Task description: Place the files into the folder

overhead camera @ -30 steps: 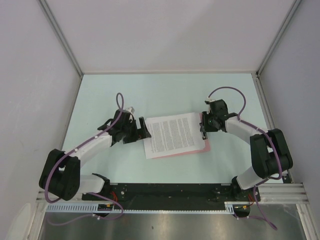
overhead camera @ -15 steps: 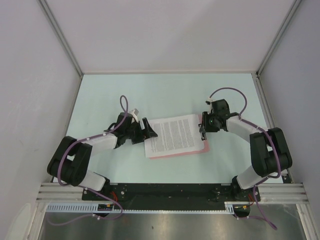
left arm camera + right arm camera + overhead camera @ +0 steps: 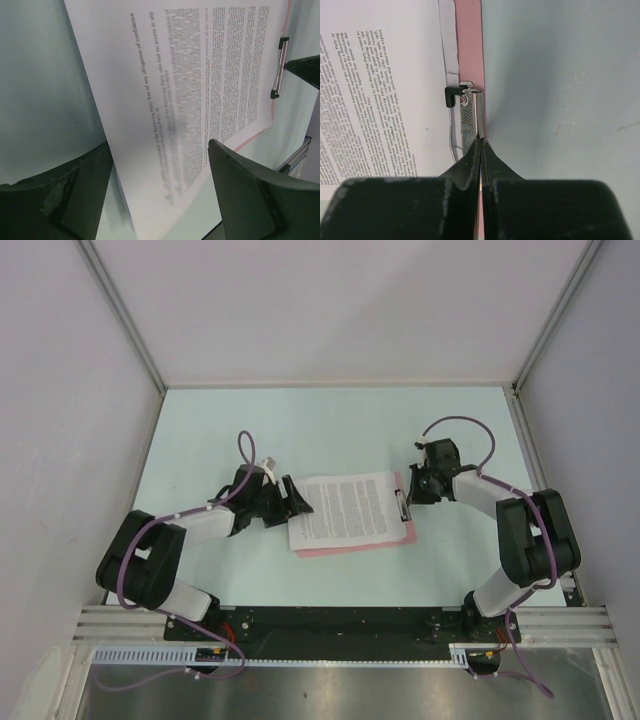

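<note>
– Now, tools first: what do the grippers show?
– R gripper (image 3: 480, 142): jaws fully together, tips at the metal tab of the clip (image 3: 470, 112). Whether they pinch its thin edge can't be told. L gripper (image 3: 157, 150): jaws wide apart, astride the L short edge of the files (image 3: 200, 75), not clamped. Files lie on the folder (image 3: 469, 40) mid-table, slightly skew; pink shows along the near edge & R corner.
– Failure modes?
– Prob. three. (a) Tips slip off the narrow tab, so the clip stays down & the sheets never go under it. (b) L push meets a down clip: thin sheets buckle or fan. (c) Folder skids on the smooth table (image 3: 250, 430), since nothing pins it.
– Cf. earlier frame?
– R jaws stood part-open about the clip, now together. L jaws were wider; L elbow has swung inward. Files & folder approx. same pos.
</note>
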Available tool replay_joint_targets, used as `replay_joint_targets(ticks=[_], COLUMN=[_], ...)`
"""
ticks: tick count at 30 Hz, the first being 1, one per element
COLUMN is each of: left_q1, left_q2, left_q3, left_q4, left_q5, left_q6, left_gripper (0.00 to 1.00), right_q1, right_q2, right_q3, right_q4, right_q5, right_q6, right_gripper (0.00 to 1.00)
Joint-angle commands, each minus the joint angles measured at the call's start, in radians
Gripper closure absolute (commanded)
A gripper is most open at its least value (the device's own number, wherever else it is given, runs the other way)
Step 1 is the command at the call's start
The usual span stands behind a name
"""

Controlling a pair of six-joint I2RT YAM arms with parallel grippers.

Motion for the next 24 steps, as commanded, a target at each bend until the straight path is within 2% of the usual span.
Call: replay_joint_targets(ticks=[1, 3, 4, 5, 6, 7, 9, 12, 19, 24], left_q1=[-0.005, -0.012, -0.017, -0.029, -0.035, -0.041, -0.049, -0.063, -0.092, -0.106], left_q2=[-0.031, -0.028, -0.032, -0.04, -0.044, -0.052, -0.054, -0.049, -0.025, -0.014], left_q3=[0.034, 0.046, 0.049, 0.055, 0.064, 0.069, 0.078, 0.08, 0.077, 0.08], left_q4=[-0.121, -0.177, -0.182, -0.206, -0.222, -0.233, -0.253, -0.259, -0.24, -0.243], left_q5=[-0.069, -0.072, -0.089, -0.112, -0.129, -0.155, -0.161, -0.17, -0.172, -0.183], left_q6=[0.04, 0.04, 0.048, 0.052, 0.057, 0.063, 0.065, 0.063, 0.04, 0.037], left_gripper=[0.14, 0.09, 0.09, 0.09, 0.08, 0.08, 0.08, 0.08, 0.08, 0.09], right_q1=[0.022, 0.028, 0.034, 0.039, 0.046, 0.06, 0.075, 0.092, 0.141, 0.166], right_q2=[0.017, 0.016, 0.013, 0.01, 0.003, -0.01, -0.032, -0.061, -0.024, 0.012], right_q3=[0.004, 0.004, 0.004, 0.004, 0.004, 0.005, 0.005, 0.005, 0.007, 0.005], right_q4=[0.007, 0.003, 0.003, -0.002, -0.008, -0.011, -0.029, -0.051, -0.028, 0.012], right_q5=[-0.014, -0.002, 0.011, 0.021, 0.034, 0.058, 0.098, 0.143, 0.173, 0.222], right_q6=[0.018, 0.024, 0.032, 0.035, 0.041, 0.045, 0.065, 0.091, 0.113, 0.128], right_gripper=[1.0, 0.98, 0.94, 0.88, 0.74, 0.68, 0.56, 0.47, 0.44, 0.48])
